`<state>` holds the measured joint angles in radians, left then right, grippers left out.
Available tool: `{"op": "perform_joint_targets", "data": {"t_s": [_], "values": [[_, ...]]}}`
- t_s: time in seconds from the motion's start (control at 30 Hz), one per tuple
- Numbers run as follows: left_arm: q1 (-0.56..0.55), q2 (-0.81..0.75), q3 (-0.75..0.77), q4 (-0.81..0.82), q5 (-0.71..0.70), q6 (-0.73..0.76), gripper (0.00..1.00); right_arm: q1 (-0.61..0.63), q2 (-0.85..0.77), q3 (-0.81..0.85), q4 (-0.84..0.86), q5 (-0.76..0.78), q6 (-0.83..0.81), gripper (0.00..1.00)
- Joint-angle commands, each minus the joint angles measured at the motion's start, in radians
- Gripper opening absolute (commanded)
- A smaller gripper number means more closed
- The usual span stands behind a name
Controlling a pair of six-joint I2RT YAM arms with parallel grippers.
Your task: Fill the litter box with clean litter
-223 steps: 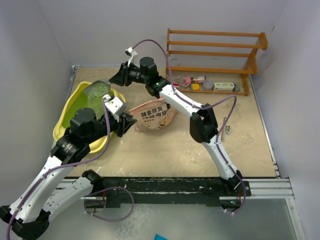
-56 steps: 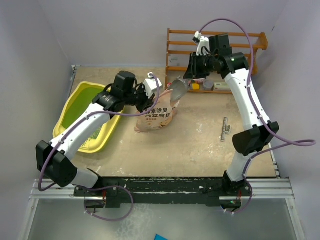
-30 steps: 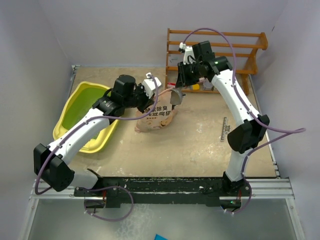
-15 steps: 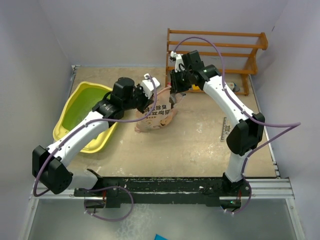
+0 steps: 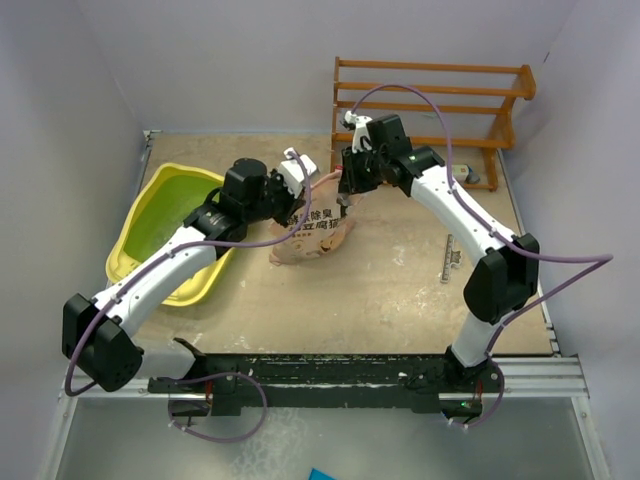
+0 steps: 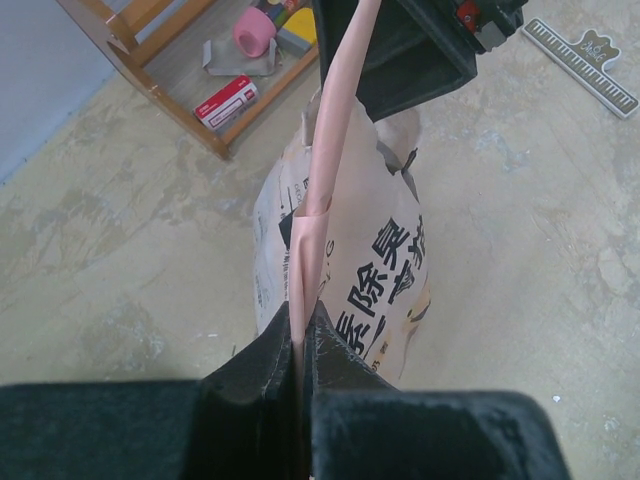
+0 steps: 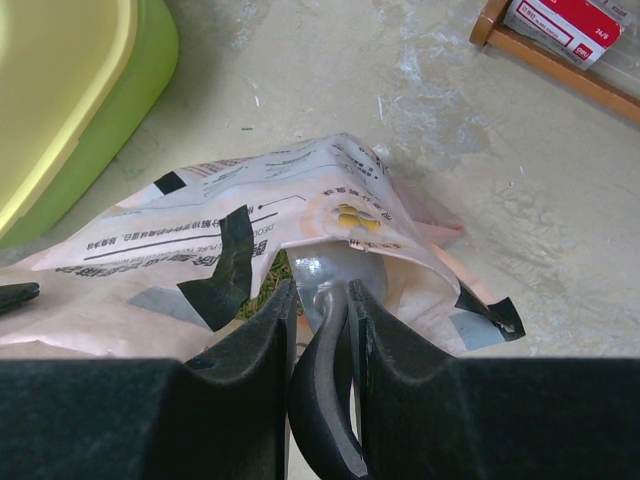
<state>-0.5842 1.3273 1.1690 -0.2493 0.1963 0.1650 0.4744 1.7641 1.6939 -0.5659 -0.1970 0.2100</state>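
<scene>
Scoop in the bag mouth: the loading step is in hand.

The desk (image 5: 400, 290) is bare from 3 to 6 o'clock of the bag (image 5: 312, 232), and the litter box (image 5: 128, 243) sits near its 9 o'clock. The left tool (image 6: 303, 345) is closed tight on the bag's top edge, and the right tool (image 7: 320, 300) clamps the scoop (image 7: 325, 268) by its handle. The clean litter (image 7: 268, 290) is probably the green glimpse beside the bowl. Next, I judge: lift level, then swing toward 9 o'clock over the rim.

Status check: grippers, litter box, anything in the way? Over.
Left gripper shut on the bag, top edge pinched. Right gripper shut on the scoop, bowl in the bag's mouth. Litter box left of the bag, nothing between them.
</scene>
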Motion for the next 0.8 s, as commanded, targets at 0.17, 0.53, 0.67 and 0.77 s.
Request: {"op": "perform_joint_targets", "data": {"t_s": [0.17, 0.53, 0.67, 0.77], "values": [[-0.011, -0.085, -0.022, 0.167, 0.031, -0.036, 0.0, 0.001, 0.036, -0.018, -0.038, 0.023, -0.014, 0.0], [-0.01, -0.072, -0.048, 0.167, 0.048, -0.035, 0.04, 0.011, 0.089, -0.042, -0.053, -0.044, -0.011, 0.0], [-0.01, -0.053, -0.047, 0.16, 0.066, -0.038, 0.13, 0.014, 0.096, -0.056, -0.074, -0.075, -0.011, 0.0], [-0.01, -0.043, -0.049, 0.156, 0.082, -0.043, 0.2, 0.016, 0.097, -0.073, -0.071, -0.092, -0.003, 0.0]]}}
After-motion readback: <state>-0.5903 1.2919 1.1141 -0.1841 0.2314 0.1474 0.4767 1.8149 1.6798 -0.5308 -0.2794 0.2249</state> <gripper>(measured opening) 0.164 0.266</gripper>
